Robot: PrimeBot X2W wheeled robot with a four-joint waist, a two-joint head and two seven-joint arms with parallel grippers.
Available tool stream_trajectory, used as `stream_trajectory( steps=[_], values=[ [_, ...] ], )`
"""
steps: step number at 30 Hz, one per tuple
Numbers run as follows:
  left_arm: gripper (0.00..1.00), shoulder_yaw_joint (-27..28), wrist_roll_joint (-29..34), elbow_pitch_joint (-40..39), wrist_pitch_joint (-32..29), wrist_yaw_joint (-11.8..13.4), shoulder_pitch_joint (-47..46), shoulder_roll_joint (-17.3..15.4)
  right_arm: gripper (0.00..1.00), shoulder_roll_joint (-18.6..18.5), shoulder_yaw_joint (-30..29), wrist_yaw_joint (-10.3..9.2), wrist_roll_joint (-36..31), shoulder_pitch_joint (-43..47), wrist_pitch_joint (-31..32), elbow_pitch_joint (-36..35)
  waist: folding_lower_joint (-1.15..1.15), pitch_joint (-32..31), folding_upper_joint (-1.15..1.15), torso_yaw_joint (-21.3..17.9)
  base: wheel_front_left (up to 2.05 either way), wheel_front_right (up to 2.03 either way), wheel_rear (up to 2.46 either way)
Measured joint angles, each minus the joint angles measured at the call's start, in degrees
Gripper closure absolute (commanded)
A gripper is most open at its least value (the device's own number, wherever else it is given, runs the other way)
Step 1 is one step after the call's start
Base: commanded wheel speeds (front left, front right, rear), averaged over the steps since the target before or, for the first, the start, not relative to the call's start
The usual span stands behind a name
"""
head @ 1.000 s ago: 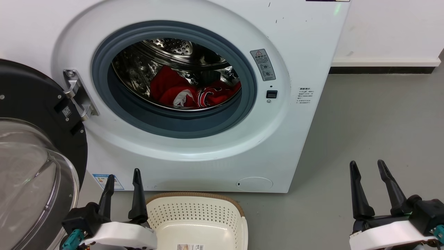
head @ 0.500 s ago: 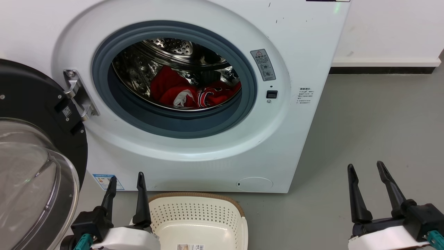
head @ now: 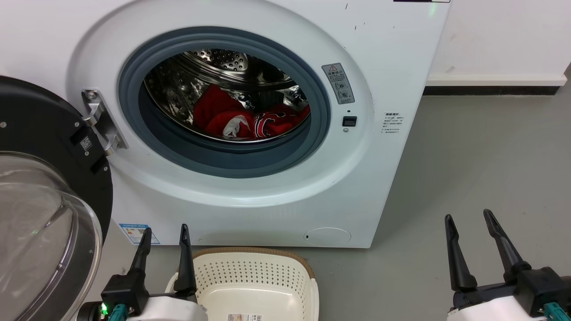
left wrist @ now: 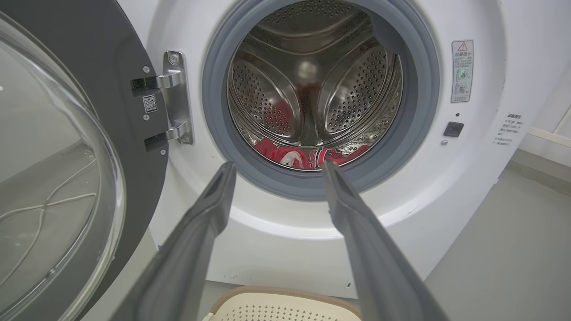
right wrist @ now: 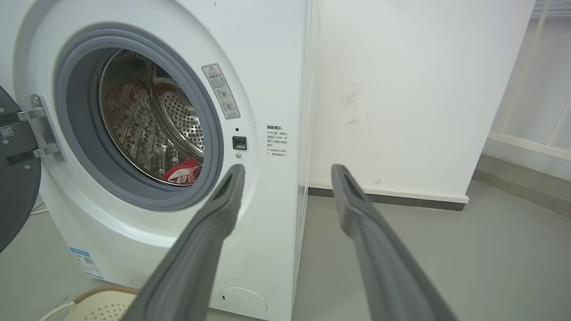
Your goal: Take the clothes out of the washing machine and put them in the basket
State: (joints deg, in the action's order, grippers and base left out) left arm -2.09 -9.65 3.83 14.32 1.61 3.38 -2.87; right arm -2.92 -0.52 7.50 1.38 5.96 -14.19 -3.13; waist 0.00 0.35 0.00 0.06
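Just starting: holding left hand (head: 165,228) and right hand (head: 467,215) released, leaving clothes (head: 250,120) in washer (head: 267,214), not yet filling basket (head: 250,272).

The left gripper (head: 164,228) and right gripper (head: 467,214) each have two long, black, tapered fingers (head: 185,263), grooved toward the tips. Behind these sit black blocks (head: 126,289) on white shells (head: 490,310), each with a teal plug (head: 552,308). A green light (head: 104,307) glows on the left block.
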Motion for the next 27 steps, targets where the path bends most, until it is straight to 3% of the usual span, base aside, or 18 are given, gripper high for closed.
stream_trajectory(
  steps=[8,27],
  values=[
    [0.00,-0.3,2.6,0.6,0.7,0.2,0.2,0.0,0.00,0.0,-0.1,0.00,-1.8,0.2,-0.8,0.1,0.00,-0.1,0.00,0.0,0.00,0.00,0.00],
    [0.00,-0.2,2.3,2.1,0.7,0.4,0.3,0.0,0.00,0.0,-0.2,0.00,-1.0,0.5,-0.9,1.1,0.00,-0.2,0.00,0.2,0.00,0.00,0.00]
  ],
)
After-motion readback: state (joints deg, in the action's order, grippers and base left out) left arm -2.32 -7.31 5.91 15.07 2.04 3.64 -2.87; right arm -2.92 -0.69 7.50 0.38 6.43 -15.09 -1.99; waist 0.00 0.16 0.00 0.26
